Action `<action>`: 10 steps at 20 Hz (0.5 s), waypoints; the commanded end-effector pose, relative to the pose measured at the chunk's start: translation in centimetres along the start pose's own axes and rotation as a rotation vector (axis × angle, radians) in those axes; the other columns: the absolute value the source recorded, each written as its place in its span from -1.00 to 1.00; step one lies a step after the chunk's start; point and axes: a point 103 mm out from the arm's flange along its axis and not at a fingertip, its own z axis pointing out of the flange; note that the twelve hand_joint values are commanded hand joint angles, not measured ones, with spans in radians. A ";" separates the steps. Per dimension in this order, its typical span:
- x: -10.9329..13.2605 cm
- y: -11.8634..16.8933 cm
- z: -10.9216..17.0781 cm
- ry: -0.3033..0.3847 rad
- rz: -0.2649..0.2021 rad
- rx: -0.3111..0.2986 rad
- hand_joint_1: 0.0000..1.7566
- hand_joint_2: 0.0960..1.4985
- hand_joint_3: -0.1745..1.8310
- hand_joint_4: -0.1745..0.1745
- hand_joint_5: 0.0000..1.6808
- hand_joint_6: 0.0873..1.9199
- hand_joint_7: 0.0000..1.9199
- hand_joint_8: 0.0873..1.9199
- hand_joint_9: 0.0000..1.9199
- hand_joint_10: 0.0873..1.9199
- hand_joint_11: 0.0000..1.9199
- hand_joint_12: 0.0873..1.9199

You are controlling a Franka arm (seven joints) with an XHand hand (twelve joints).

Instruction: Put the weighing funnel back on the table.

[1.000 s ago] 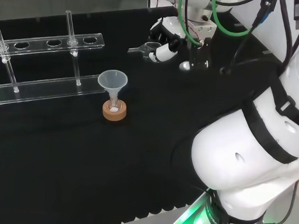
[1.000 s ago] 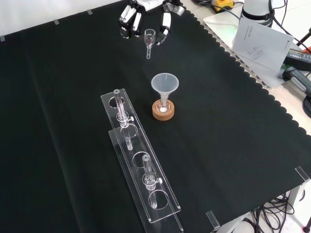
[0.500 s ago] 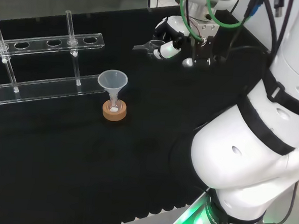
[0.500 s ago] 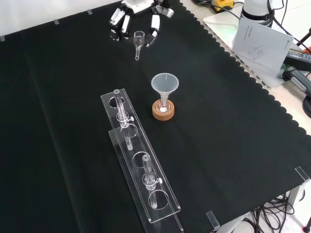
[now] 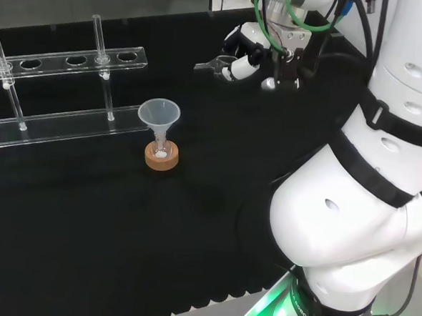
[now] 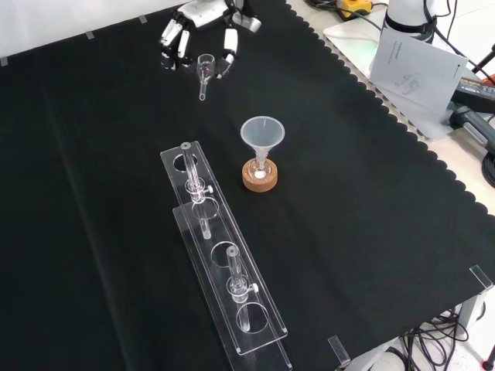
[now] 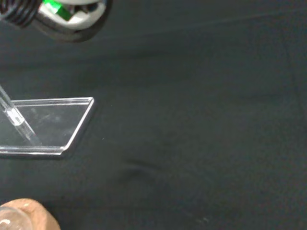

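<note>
The weighing funnel (image 6: 205, 66), a small clear scoop with a short stem, hangs above the far part of the cloth, pinched between the fingers (image 6: 169, 45) and thumb of the black and white hand (image 6: 203, 11). In the head view the hand (image 5: 240, 54) is at the top centre and the weighing funnel (image 5: 212, 63) points its stem to the left. The big funnel (image 6: 262, 136) stands mouth up in a small flask on a cork ring (image 6: 260, 178), well in front of the hand. In the head view the funnel (image 5: 158, 116) and cork ring (image 5: 161, 158) stand below and left of the hand.
A long clear rack (image 6: 222, 259) with glass tubes lies left of the funnel in the front view; the rack (image 5: 67, 57) is at the left in the head view, and its end (image 7: 48, 125) shows in the wrist view. White papers (image 6: 418, 60) lie off the cloth's right edge.
The hand has carried the weighing funnel leftward in the front view, farther off in the head view. The funnel and rack have not moved.
</note>
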 end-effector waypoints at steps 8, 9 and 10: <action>-1.7 5.8 6.2 0.076 -0.044 0.117 0.21 -0.08 -0.19 1.00 0.31 -0.04 -0.56 -0.34 -0.24 -0.53 -0.45 0.25; -1.8 6.0 6.5 0.080 -0.043 0.121 0.21 -0.08 -0.19 1.00 0.31 -0.04 -0.56 -0.34 -0.24 -0.53 -0.45 0.25; -1.9 6.1 6.8 0.086 -0.043 0.124 0.21 -0.08 -0.19 1.00 0.31 -0.04 -0.56 -0.34 -0.24 -0.53 -0.45 0.25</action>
